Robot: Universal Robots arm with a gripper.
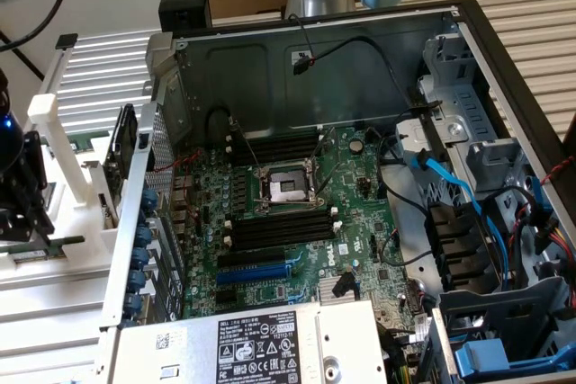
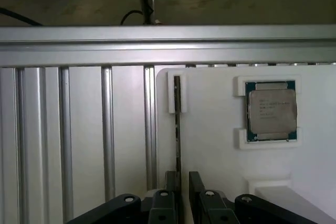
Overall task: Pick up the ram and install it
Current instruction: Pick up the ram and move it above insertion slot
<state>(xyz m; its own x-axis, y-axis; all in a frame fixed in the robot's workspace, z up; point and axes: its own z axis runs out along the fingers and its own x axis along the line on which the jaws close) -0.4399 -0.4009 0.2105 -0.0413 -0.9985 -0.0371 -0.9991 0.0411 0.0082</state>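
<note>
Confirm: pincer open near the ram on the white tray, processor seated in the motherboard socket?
No. The processor lies in the white tray, beside the ram, not in the motherboard socket; the wrist view shows it. The pincer is open near the ram, as stated.

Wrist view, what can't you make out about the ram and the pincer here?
- ram: seen edge-on in the wrist view, so its chips and faces are hidden. Its near end disappears between the fingers of the open pincer.
- Contact: whether either finger touches the ram cannot be told.
- pincer: its body is cut off by the picture's edge.
- processor chip: its printing is too small to read.
</note>
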